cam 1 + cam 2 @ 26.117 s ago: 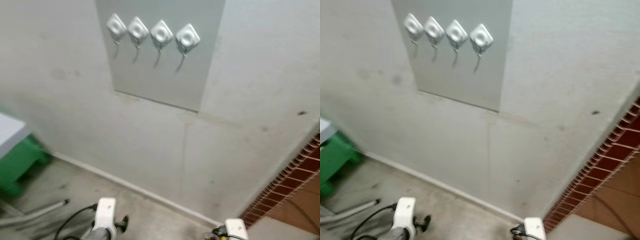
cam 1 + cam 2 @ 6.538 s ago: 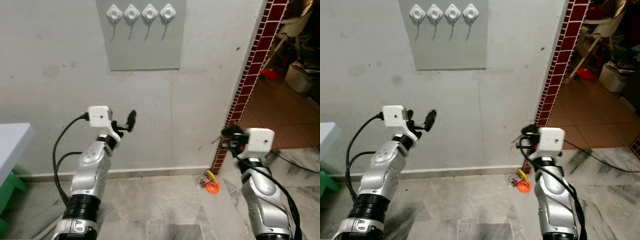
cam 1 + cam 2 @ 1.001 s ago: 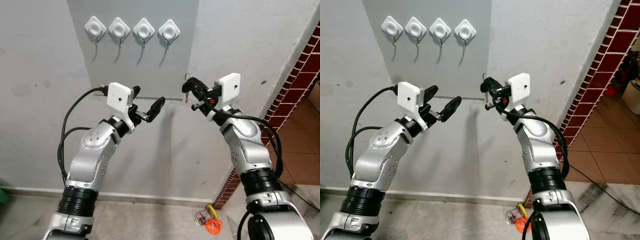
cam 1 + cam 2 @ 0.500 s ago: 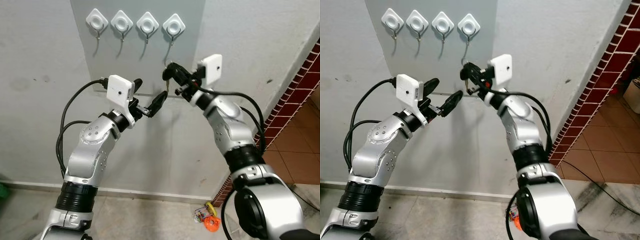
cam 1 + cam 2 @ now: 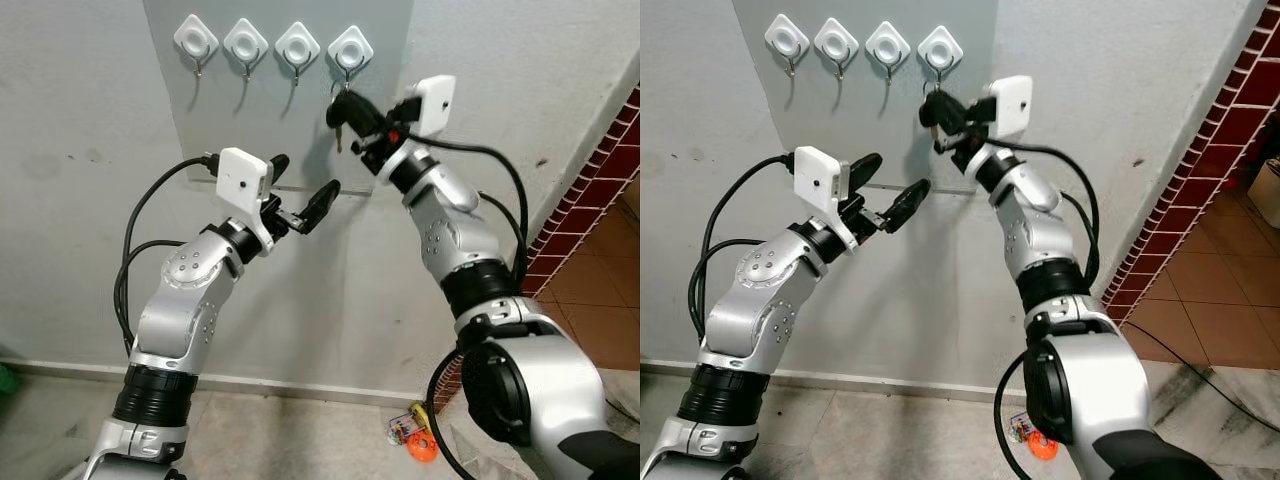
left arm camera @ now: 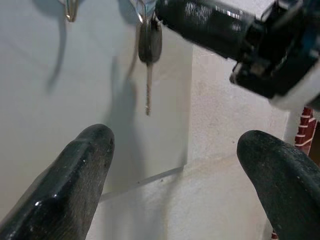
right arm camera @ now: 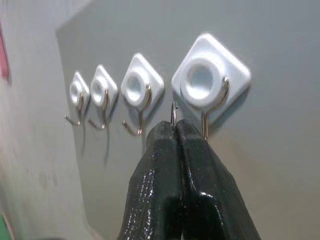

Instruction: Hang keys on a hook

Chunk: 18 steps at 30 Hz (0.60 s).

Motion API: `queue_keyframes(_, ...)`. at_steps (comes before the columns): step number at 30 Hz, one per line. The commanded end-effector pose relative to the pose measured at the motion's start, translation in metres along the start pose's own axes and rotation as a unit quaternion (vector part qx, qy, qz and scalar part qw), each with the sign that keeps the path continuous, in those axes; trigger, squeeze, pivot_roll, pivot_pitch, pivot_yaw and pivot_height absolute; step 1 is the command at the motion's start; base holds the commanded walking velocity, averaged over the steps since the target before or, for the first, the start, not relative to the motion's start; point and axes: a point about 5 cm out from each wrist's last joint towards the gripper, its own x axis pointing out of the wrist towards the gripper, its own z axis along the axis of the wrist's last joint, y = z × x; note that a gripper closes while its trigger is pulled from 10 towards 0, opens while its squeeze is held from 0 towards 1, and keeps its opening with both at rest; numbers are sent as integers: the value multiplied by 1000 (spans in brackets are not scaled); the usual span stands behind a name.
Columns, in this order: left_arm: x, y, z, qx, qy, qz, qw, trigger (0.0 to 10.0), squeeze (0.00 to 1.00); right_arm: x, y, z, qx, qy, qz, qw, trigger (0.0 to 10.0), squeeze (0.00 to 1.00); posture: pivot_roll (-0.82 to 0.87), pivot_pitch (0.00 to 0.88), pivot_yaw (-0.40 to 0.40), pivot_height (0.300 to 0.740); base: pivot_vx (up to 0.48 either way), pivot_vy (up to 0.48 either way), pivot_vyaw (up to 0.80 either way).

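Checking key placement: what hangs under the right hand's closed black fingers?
A dark-headed key dangles beneath the right hand; its ring's top shows just above the fingers.

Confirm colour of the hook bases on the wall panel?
White, diamond-shaped hook bases on a grey panel; clearest in the right wrist view.

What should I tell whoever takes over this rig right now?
Right claw: shut on the key ring, holding the key just beside the rightmost hook of four on the grey panel.
Left claw: open, holding nothing, raised below the panel.
Done: key brought up to the hook.
Left: slip the ring over the hook's wire, open the right claw, draw back. I can't tell whether the ring is on yet.
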Motion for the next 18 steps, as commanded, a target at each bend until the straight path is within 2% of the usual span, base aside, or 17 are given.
queue_keyframes(1, 1, -3, 1, 2, 3, -5, 1000, 10000, 0, 3, -4, 8, 1, -11, -1, 1000, 10000, 0, 44, 0, -16, 740, 0, 0, 0)
queue_keyframes(6, 1, -4, 2, -1, 2, -7, 1000, 10000, 0, 3, -11, 10, 37, -15, -20, 999, 10000, 0, 43, 0, -15, 740, 0, 0, 0)
queue_keyframes(10, 2, -4, 3, -2, 0, -6, 1000, 10000, 0, 2, -14, 7, 85, -18, -30, 996, 10000, 0, 44, 0, -17, 740, 0, 0, 0)
queue_keyframes(12, 2, -2, 5, -2, -1, -4, 1000, 10000, 0, -3, -17, 1, 143, -19, -35, 989, 10000, 0, 47, 0, -17, 740, 0, 0, 0)
queue_keyframes(13, 2, -2, 5, -2, -1, -4, 1000, 10000, 0, -3, -17, 1, 143, -19, -35, 989, 10000, 0, 47, 0, -17, 740, 0, 0, 0)
queue_keyframes(15, 1, 0, 6, -2, -1, 1, 1000, 10000, 0, -5, -15, -7, 180, -11, -24, 983, 10000, 0, 48, 0, -15, 740, 0, 0, 0)
queue_keyframes(18, 1, 0, 6, -4, -2, 3, 1000, 10000, 0, -8, -14, -13, 206, -4, -18, 978, 10000, 0, 48, 0, -15, 740, 0, 0, 0)
